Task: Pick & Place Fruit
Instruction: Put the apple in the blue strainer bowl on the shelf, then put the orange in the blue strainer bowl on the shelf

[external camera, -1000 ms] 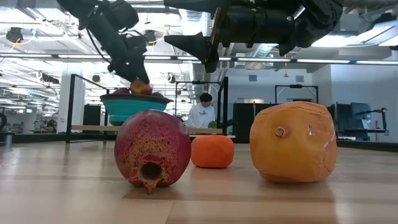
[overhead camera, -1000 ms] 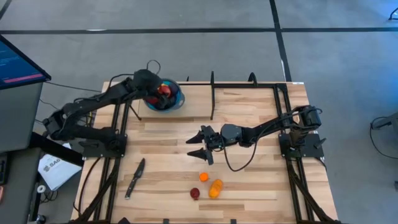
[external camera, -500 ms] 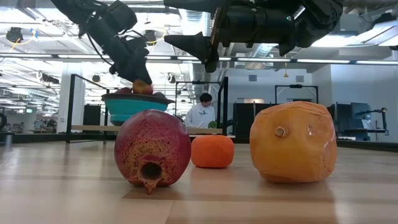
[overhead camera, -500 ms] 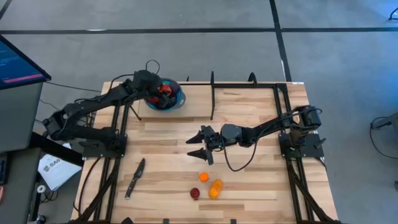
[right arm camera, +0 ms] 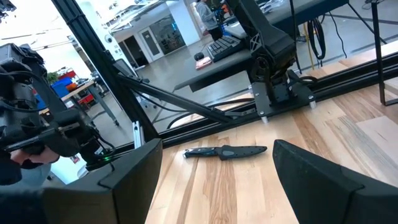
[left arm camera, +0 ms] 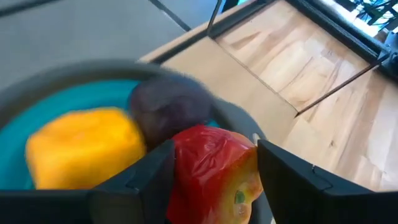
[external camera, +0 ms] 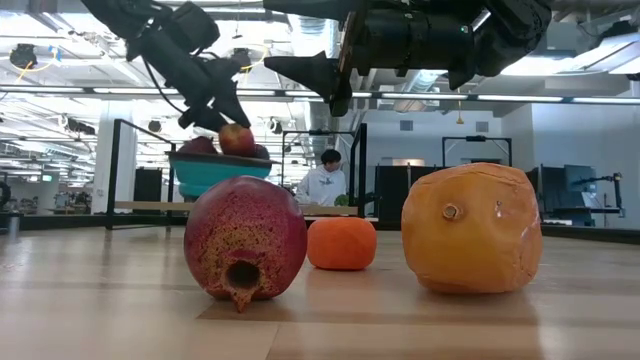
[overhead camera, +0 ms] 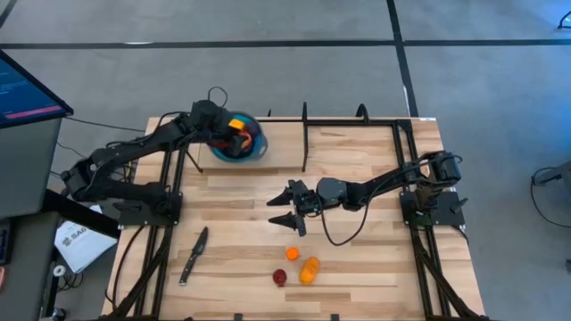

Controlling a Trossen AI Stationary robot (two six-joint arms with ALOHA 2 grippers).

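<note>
A blue bowl stands at the table's far left and holds several fruits. Among them are a yellow one, a dark purple one and a red fruit. My left gripper hangs over the bowl, its fingers on the red fruit. Three more fruits lie near the front edge: an orange one, a yellow-orange one and a dark red one. My right gripper hovers open above mid-table, level, behind those three. My left gripper pinches the red fruit by two opposite sides between its two fingers. It slants down into the bowl from the table's left. In the low view the red fruit sits on top of the bowl's contents; whether it is lifted clear I cannot tell.
A slim dark knife lies on the table's near left. Black frame rails rise at the far edge and along both sides. A person sits in the room beyond the table. Bare wood lies between the bowl and the right gripper.
My left gripper has turned its wrist over the bowl while shifting slightly sideways. The red fruit now shows more fully above the bowl's rim in the low view, and the yellow fruit has come into sight in the high view.
</note>
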